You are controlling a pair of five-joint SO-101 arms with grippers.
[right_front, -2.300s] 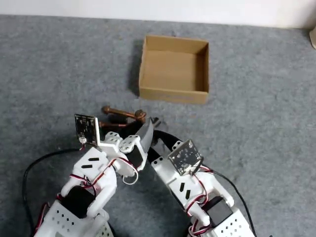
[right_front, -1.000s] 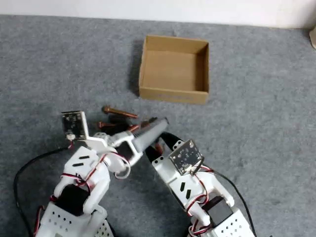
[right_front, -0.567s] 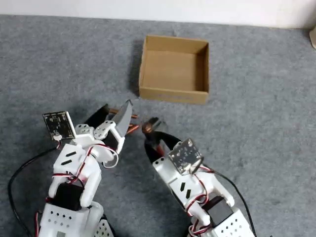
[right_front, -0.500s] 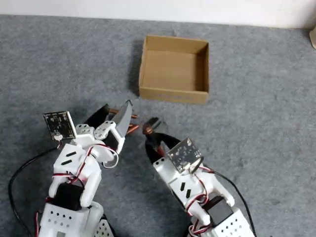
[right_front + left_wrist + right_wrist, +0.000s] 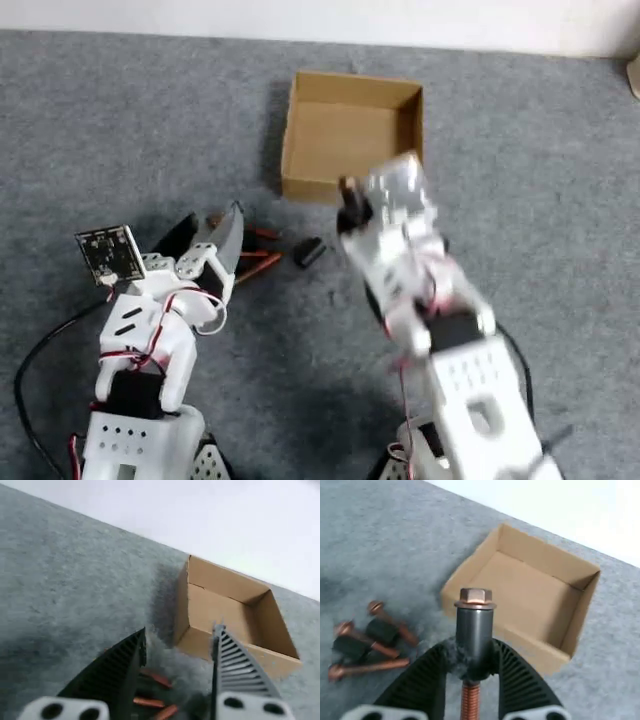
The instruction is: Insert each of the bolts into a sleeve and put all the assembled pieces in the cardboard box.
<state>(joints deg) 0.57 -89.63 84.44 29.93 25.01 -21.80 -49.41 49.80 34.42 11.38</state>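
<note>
My right gripper is shut on a black sleeve with a copper bolt through it, held upright. In the high view the right gripper hangs just before the front wall of the cardboard box. The box holds nothing that I can see. My left gripper stands open over the loose copper bolts, nothing between its fingers. A lone black sleeve lies on the carpet between the arms. Bolts lie under the left gripper.
Grey carpet covers the table. In the right wrist view, three bare bolts and two loose black sleeves lie left of the box. A white wall runs along the far edge.
My right arm has risen and swung toward the box with the bolt and sleeve in its gripper. My left gripper has let go, opened and drawn back to the left over the loose bolts.
</note>
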